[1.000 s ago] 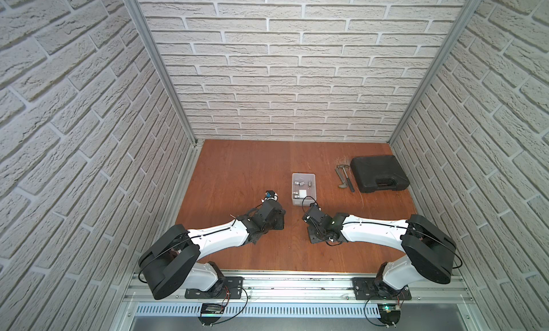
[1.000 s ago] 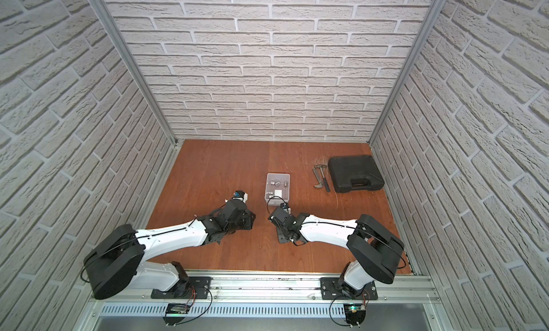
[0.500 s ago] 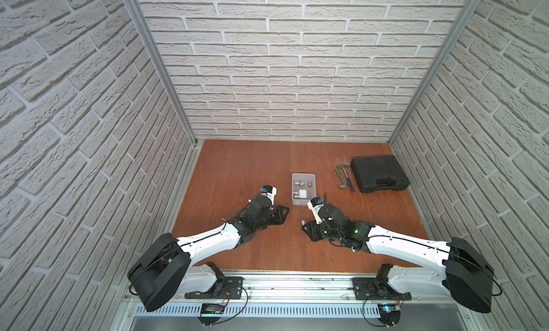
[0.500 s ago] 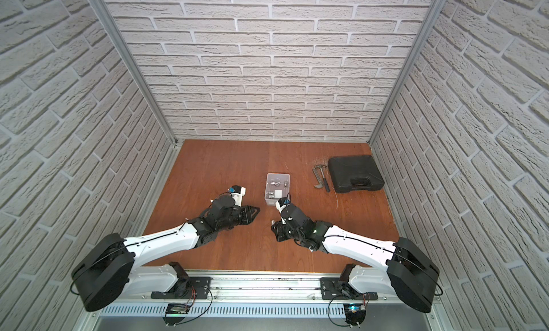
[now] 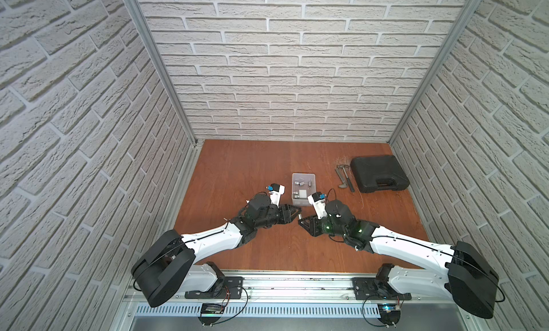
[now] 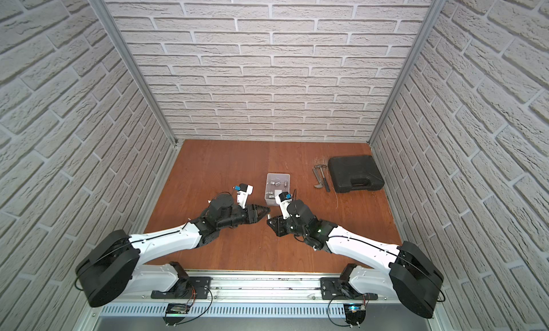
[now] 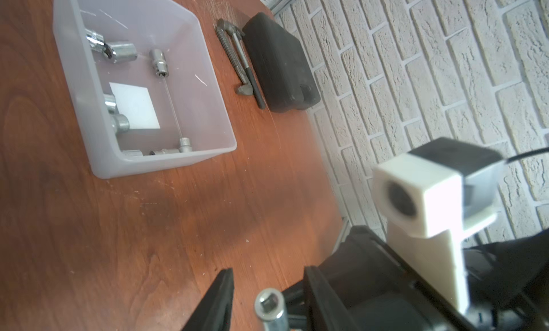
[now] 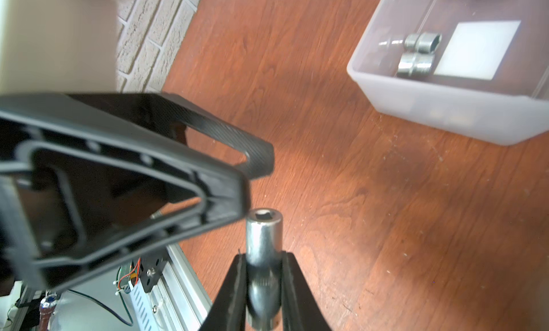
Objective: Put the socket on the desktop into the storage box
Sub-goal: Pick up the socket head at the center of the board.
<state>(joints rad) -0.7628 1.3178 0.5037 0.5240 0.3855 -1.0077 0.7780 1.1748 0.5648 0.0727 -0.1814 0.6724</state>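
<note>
Chrome socket (image 8: 263, 231) is pinched in the right tool (image 8: 263, 256), held over the surface (image 8: 386, 225) near the box (image 8: 445, 106) but not in it yet. Left tool (image 7: 267, 270) is spread around its tip. Other sockets (image 7: 121, 51) already lie inside, so I'd guess this drop is all that's left.

Both top views look steeply down from high onto the whole desktop (image 5: 252, 166); the close wrist views share box (image 7: 77, 85) and socket (image 8: 263, 234).
</note>
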